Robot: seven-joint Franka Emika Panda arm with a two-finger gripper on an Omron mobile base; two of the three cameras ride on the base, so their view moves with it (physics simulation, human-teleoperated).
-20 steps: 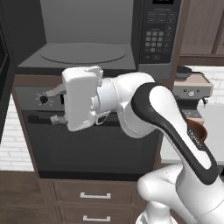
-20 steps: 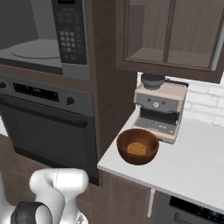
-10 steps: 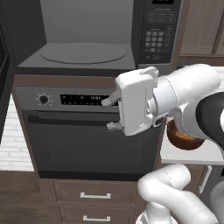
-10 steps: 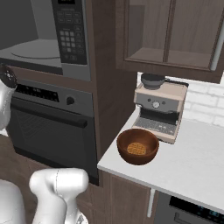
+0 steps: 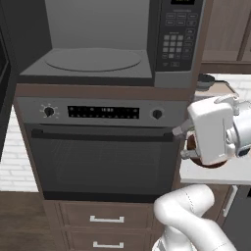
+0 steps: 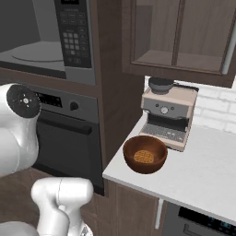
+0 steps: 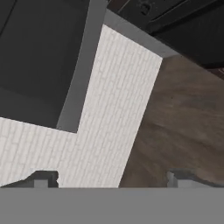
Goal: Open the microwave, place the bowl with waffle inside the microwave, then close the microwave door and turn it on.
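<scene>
The microwave [image 5: 98,44] stands open, its grey cavity and round glass turntable [image 5: 93,60] bare, with the keypad [image 5: 176,41] to the right. The microwave door [image 5: 3,63] is swung out at the far left edge. The reddish-brown bowl with waffle [image 6: 145,154] sits on the white counter [image 6: 207,175] in front of the coffee machine. My gripper [image 5: 180,143] is open and empty, pointing left, just in front of the bowl [image 5: 191,146], which my hand mostly hides. In the hand view my gripper [image 7: 111,179] has its fingertips wide apart.
A wide oven [image 5: 103,162] with knobs sits under the microwave, with drawers [image 5: 105,219] below it. A coffee machine [image 6: 166,117] stands behind the bowl. Wall cabinets [image 6: 184,32] hang above the counter. The hand view looks at white brick wall [image 7: 109,122] and wooden floor [image 7: 183,118].
My arm has swung right, from in front of the oven's left side across to the counter edge by the bowl. The gripper stayed open.
</scene>
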